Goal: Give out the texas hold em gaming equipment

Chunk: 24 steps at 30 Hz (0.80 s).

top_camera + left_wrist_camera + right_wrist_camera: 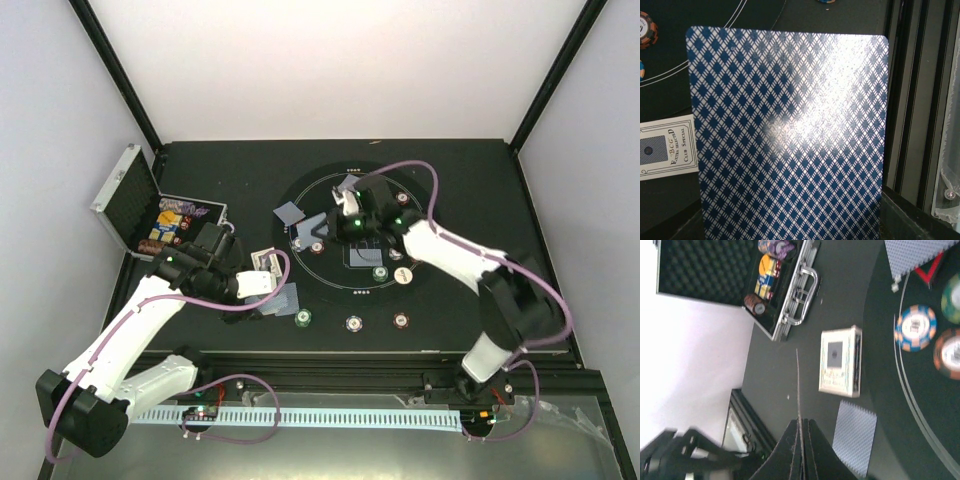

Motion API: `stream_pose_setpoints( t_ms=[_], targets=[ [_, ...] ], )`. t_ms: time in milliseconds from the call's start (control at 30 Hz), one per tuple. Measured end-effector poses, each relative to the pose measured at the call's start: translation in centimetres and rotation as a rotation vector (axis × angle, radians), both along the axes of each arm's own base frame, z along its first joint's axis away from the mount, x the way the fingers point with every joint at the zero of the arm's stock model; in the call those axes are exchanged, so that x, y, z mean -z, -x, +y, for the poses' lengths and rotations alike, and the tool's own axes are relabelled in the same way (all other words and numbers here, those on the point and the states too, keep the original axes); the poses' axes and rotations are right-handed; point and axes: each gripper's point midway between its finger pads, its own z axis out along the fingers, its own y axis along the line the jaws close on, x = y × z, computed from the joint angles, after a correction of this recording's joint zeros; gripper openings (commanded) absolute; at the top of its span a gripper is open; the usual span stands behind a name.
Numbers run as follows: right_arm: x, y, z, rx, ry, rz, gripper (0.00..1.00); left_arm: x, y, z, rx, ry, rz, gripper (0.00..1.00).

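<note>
My left gripper [270, 288] hovers at the mat's near-left edge. A blue diamond-backed playing card [790, 135] fills the left wrist view and hides the fingers; from above it [284, 301] sticks out of the gripper. My right gripper [801, 424] is shut on another card [798, 385], seen edge-on, and is over the mat's middle [345, 220]. The white card box [839, 360] lies left of the mat. Striped chips [915, 327] and a red triangle marker [930, 271] lie on the mat.
The open silver case [150, 205] with chips stands at the far left. On the round black mat [420, 200] lie more cards [290, 212], face-down cards in the middle [362, 257], and chips along its near edge [354, 323]. A loose card [855, 436] lies near the box.
</note>
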Motion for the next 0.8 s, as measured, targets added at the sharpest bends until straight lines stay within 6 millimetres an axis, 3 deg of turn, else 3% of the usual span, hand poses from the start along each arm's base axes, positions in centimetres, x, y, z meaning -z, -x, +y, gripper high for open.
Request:
stream_pose_setpoints(
  t_ms=[200,300,433,500,633,800],
  targets=[
    [2.4,-8.8,4.3,-0.009,0.035,-0.002,0.01,0.0,0.0,0.0,-0.005,0.000,0.004,0.02],
    [5.6,-12.5,6.6,-0.012,0.061,0.025,0.01,0.0,0.1,0.0,-0.007,0.000,0.006,0.02],
    [9.8,-16.0,8.8,-0.005,0.085,0.068,0.02,0.0,0.2,0.1,-0.012,-0.001,0.012,0.02],
    [11.6,-17.1,9.4,0.001,0.093,0.092,0.07,0.0,0.2,0.1,-0.013,-0.002,0.015,0.02],
    [14.0,-18.0,9.9,0.014,0.109,0.134,0.27,0.0,0.4,0.2,-0.012,-0.004,0.020,0.02],
    [13.6,-17.7,9.3,0.019,0.117,0.144,0.40,0.0,0.5,0.2,-0.012,-0.004,0.019,0.02]
  ],
)
